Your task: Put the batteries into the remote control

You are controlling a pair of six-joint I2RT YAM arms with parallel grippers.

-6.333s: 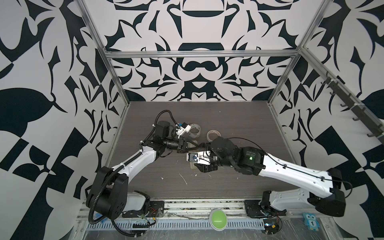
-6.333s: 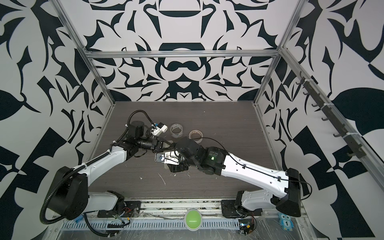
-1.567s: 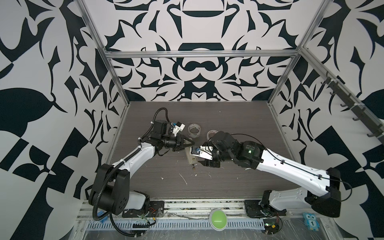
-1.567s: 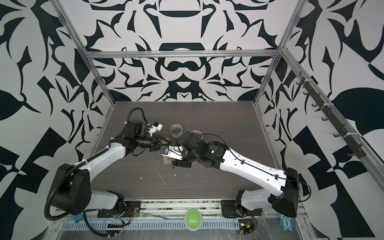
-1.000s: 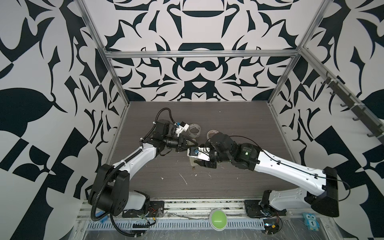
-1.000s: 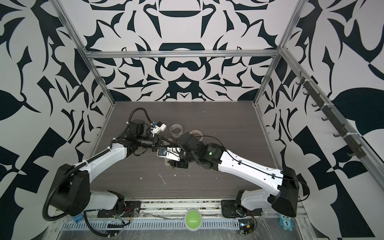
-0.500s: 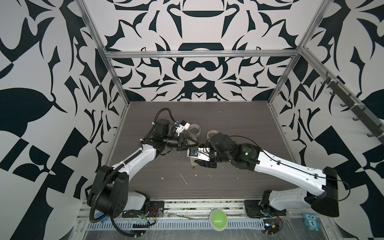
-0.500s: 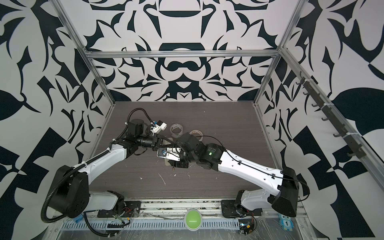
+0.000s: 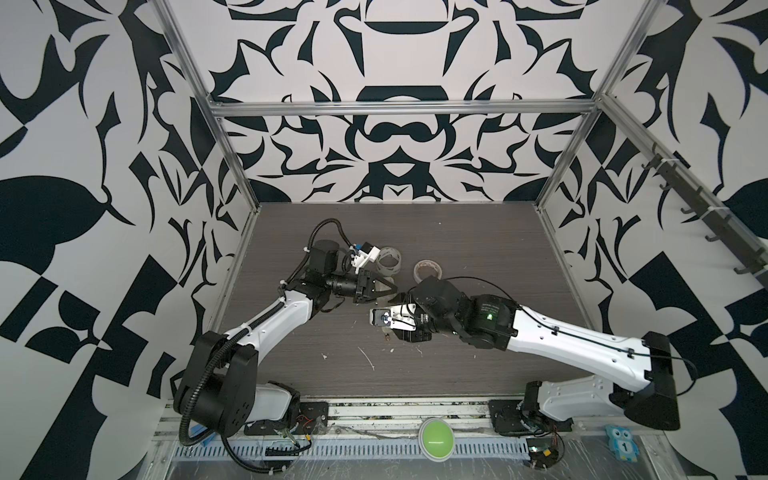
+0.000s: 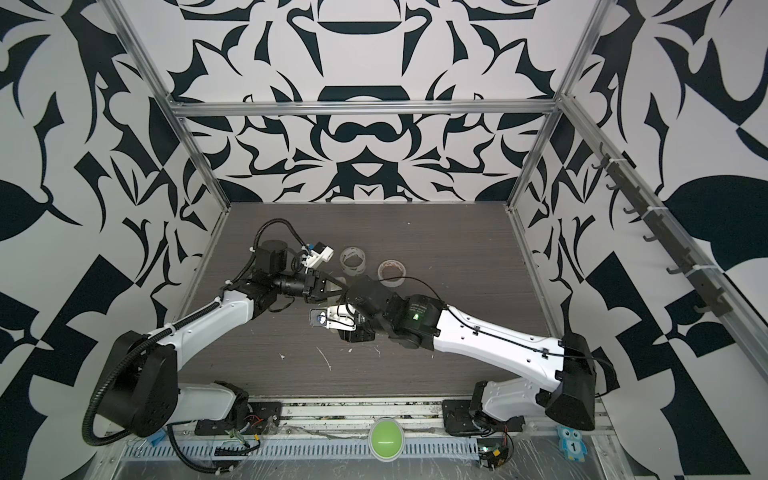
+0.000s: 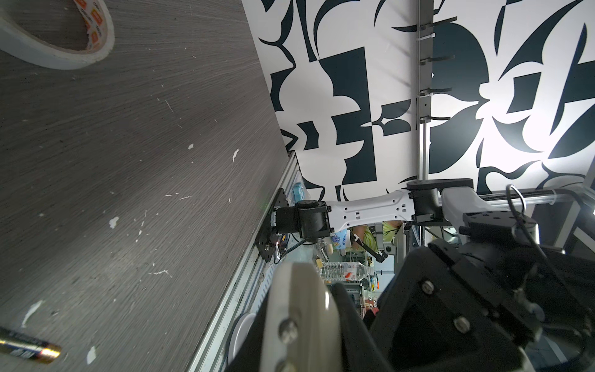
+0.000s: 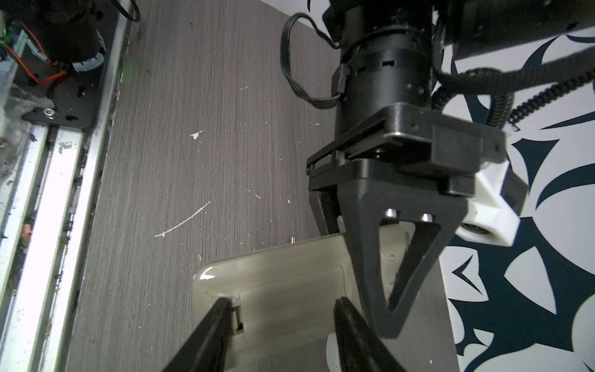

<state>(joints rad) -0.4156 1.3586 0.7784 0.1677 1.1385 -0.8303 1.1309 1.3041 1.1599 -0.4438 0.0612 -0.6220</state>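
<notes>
- table [image 9: 478, 249]: dark wood-grain top w/ white flecks. Both arms meet near its middle in both top views.
- right gripper [image 12: 281, 304]: jaws apart, nothing clamped btw them. Its fingers [image 12: 212, 328] sit over the back face of the remote control [image 12: 283, 273], one tip at each end of the battery cover [image 12: 289, 299]. One tip is right at the cover's latch notch. Touching or just above it: can't tell.
- left gripper [image 9: 390, 290]: clenched on the remote control's far end, pinching thru its thickness. In the right wrist view one finger [image 12: 370, 257] crosses in front of the back face and the other goes behind it.
- remote control: back face toward the right wrist cam, looks lifted off the table, battery cover on & flush. Its rounded free end sticks out past the right gripper's fingers. In both top views it is mostly hidden under the right wrist.
- clear tape roll [image 9: 388, 261] & brown tape roll [image 9: 428, 270]: side by side on the table, just beyond the two grippers.
- battery [image 11: 29, 346]: one seen, dark w/ gold end, lying flat on the table, apart from both grippers, outside the remote control.
</notes>
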